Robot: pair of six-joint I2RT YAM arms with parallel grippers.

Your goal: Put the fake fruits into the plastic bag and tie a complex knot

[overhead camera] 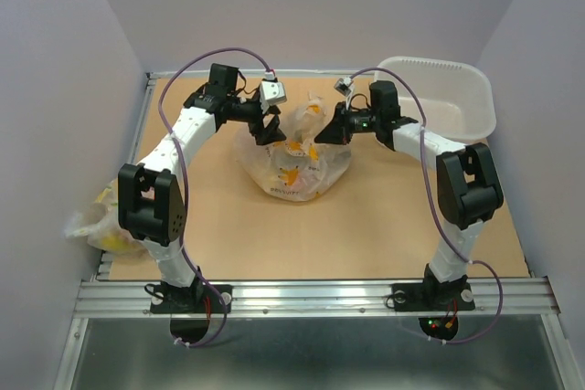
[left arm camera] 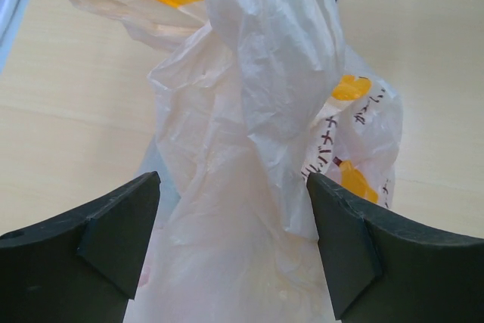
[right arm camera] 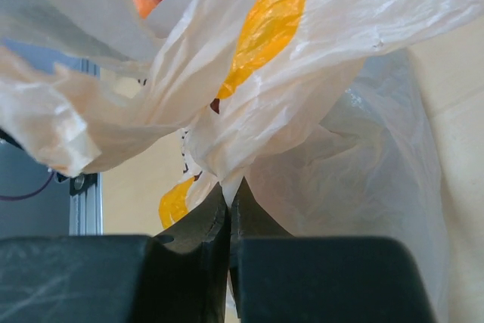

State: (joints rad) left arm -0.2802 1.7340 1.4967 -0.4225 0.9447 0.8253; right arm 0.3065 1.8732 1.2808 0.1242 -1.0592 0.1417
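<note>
Nearest the arm bases, a second crinkled bag (overhead camera: 96,221) with yellow contents slumps at the left edge of the tan counter (overhead camera: 366,226). In the middle of the counter sits the plastic bag (overhead camera: 292,169). It is thin, translucent cream film with orange-yellow prints, and it bulges as if already filled. Its handles (overhead camera: 313,114) rise in a twisted bunch, not visibly tied off, so the tying seems under way. The left jaws stand released either side of that bunch. The right jaws are clenched on a fold of the film. Farthest right rests a rigid white tub (overhead camera: 430,64).
</note>
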